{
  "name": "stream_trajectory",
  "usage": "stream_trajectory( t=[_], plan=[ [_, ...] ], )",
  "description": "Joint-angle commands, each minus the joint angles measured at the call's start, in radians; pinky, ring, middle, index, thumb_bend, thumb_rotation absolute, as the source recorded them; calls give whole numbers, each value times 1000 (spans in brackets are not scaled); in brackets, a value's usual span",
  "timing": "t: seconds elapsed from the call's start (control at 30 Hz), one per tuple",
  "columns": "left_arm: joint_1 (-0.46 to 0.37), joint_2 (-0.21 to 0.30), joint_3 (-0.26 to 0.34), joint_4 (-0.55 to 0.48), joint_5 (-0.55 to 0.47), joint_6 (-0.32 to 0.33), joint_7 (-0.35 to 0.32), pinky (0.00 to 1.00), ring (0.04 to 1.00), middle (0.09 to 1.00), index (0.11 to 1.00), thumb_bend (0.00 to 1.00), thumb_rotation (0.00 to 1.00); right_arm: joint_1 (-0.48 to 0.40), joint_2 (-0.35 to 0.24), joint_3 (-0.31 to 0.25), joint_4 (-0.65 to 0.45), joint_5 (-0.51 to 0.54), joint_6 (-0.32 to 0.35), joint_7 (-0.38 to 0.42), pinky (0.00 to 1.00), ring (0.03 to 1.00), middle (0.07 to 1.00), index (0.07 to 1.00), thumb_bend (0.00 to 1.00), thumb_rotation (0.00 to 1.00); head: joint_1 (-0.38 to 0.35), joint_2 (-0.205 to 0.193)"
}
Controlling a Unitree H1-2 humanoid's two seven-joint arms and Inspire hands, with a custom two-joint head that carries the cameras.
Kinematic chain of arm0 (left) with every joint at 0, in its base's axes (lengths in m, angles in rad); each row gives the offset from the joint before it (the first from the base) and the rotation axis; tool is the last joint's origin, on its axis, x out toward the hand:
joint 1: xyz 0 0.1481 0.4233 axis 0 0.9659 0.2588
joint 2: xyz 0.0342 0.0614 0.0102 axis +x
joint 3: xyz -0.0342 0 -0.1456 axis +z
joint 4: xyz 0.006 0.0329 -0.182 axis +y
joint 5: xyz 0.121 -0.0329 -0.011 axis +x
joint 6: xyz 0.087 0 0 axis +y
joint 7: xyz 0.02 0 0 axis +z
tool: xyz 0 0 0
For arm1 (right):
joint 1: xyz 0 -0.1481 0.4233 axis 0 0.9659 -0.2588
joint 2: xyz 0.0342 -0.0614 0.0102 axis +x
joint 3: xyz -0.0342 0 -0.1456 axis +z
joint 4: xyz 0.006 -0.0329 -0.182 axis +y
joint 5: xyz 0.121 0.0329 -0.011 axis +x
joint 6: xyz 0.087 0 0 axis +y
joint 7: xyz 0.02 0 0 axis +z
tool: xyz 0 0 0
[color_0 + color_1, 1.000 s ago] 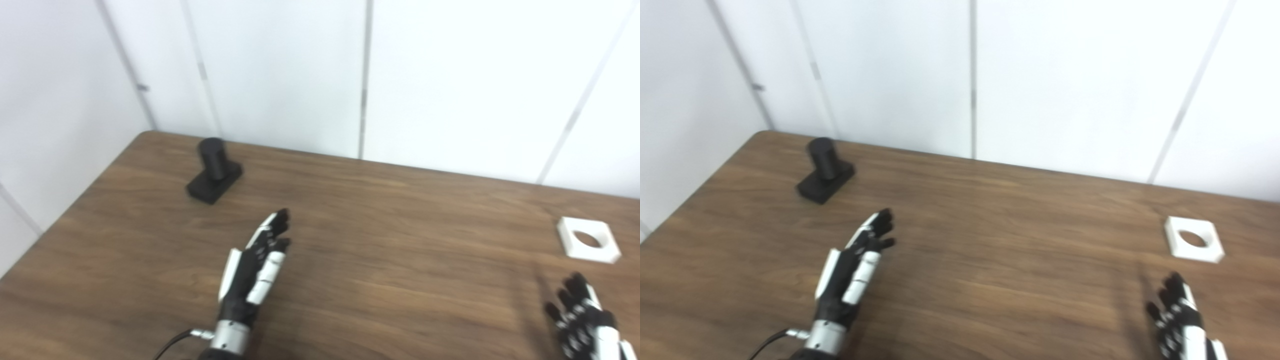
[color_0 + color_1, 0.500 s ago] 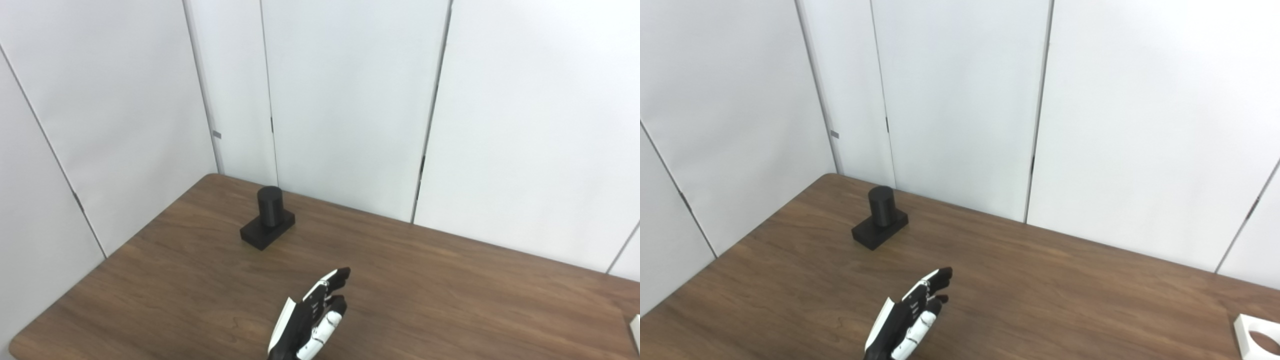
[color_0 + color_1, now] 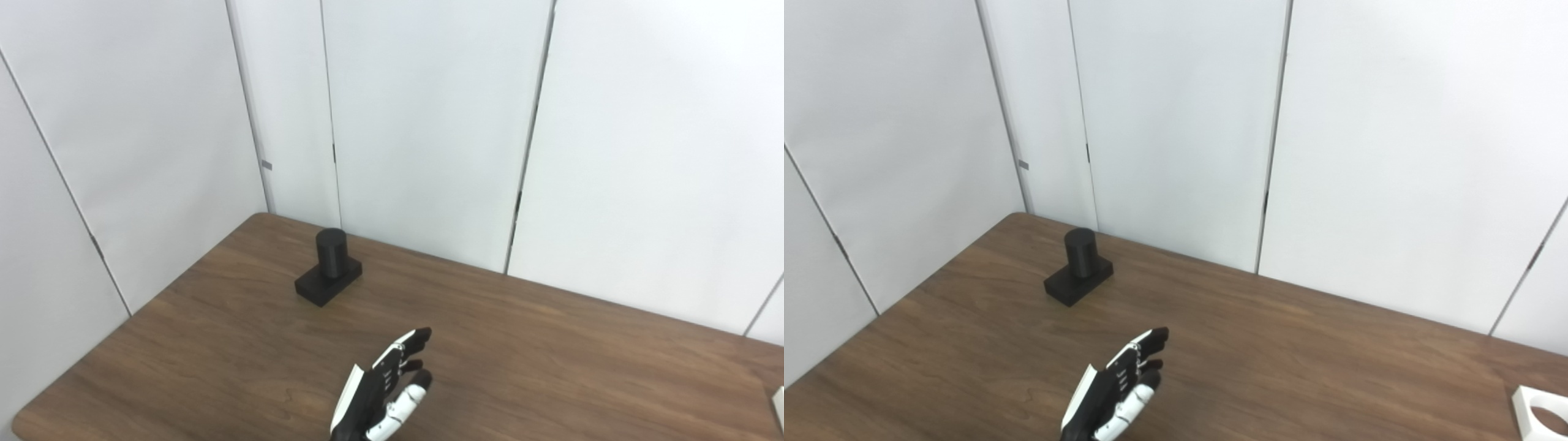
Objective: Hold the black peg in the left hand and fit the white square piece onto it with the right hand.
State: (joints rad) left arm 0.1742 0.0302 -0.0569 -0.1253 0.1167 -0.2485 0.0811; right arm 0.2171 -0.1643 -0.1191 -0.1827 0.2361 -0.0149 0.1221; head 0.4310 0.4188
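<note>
The black-and-white robot left hand [image 3: 383, 392] is being held above the near middle of the table, fingers extended and a little apart with nothing in them, apparently so that it can be reached toward the black cylindrical peg on its square black base [image 3: 329, 267], which is standing upright and untouched at the far left. The white square piece with a round hole [image 3: 1541, 416] is being left flat at the near right edge, well apart from the peg; the right hand is not being shown, so its state cannot be told. Everything is being borne by a dark wood-grain table [image 3: 1304, 361], which is being enclosed by plain white wall panels [image 3: 429, 122].
</note>
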Motion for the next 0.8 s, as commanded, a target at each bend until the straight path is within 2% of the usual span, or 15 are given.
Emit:
stream_trajectory(
  t=[0.0, 0.1, 0.2, 0.27, 0.3, 0.37, 0.43, 0.5, 0.57, 0.63, 0.7, 0.77],
  plan=[
    [99, -48, -20, 47, 44, -26, 27, 816, 898, 908, 881, 516, 551, 41, -5, -7, 3, -3, 18, -2, 1000, 1000, 963, 957, 643, 1000, -2, 2],
    [115, -48, -3, -5, 79, 7, 50, 798, 882, 899, 876, 491, 512, 54, 3, -8, -18, -1, 31, -9, 1000, 994, 959, 954, 637, 1000, 3, 7],
    [125, -49, 37, -98, 88, 63, 78, 820, 869, 876, 871, 543, 461, 71, 8, -8, -49, 6, 51, -14, 1000, 989, 957, 947, 640, 1000, 11, 16],
    [120, -46, 65, -148, 45, 75, 86, 843, 878, 879, 873, 562, 400, 79, 10, -6, -61, 11, 61, -12, 1000, 996, 963, 951, 639, 1000, 13, 17],
    [119, -45, 74, -162, 20, 75, 85, 853, 887, 885, 876, 569, 329, 82, 10, -5, -64, 12, 63, -12, 1000, 999, 966, 956, 645, 1000, 13, 17],
    [109, -34, 97, -194, -20, 82, 79, 863, 895, 895, 884, 582, 297, 89, 14, -2, -74, 12, 69, -14, 1000, 1000, 969, 960, 647, 1000, 10, 16],
    [102, -12, 120, -242, 9, 127, 79, 843, 891, 896, 895, 616, 363, 94, 16, 2, -85, 3, 82, -19, 1000, 1000, 974, 966, 651, 1000, 8, 17],
    [95, 22, 142, -288, 47, 173, 67, 841, 886, 894, 905, 628, 388, 95, 18, 2, -89, 4, 89, -23, 1000, 1000, 977, 967, 654, 1000, 4, 14],
    [85, 51, 165, -327, 105, 228, 57, 843, 892, 911, 924, 637, 390, 93, 20, 0, -88, 7, 94, -27, 989, 1000, 983, 969, 654, 1000, 4, 14],
    [73, 72, 190, -365, 165, 312, 39, 862, 901, 919, 933, 682, 416, 90, 21, -1, -84, 8, 92, -29, 975, 1000, 988, 972, 656, 1000, 5, 13],
    [61, 84, 210, -390, 217, 381, 22, 916, 930, 945, 950, 683, 380, 87, 21, -2, -84, 5, 97, -35, 968, 1000, 988, 972, 665, 1000, 8, 15],
    [45, 93, 231, -409, 276, 443, 10, 915, 925, 938, 941, 714, 391, 85, 20, -1, -85, 4, 102, -40, 957, 998, 981, 966, 672, 1000, 8, 15]
  ],
)
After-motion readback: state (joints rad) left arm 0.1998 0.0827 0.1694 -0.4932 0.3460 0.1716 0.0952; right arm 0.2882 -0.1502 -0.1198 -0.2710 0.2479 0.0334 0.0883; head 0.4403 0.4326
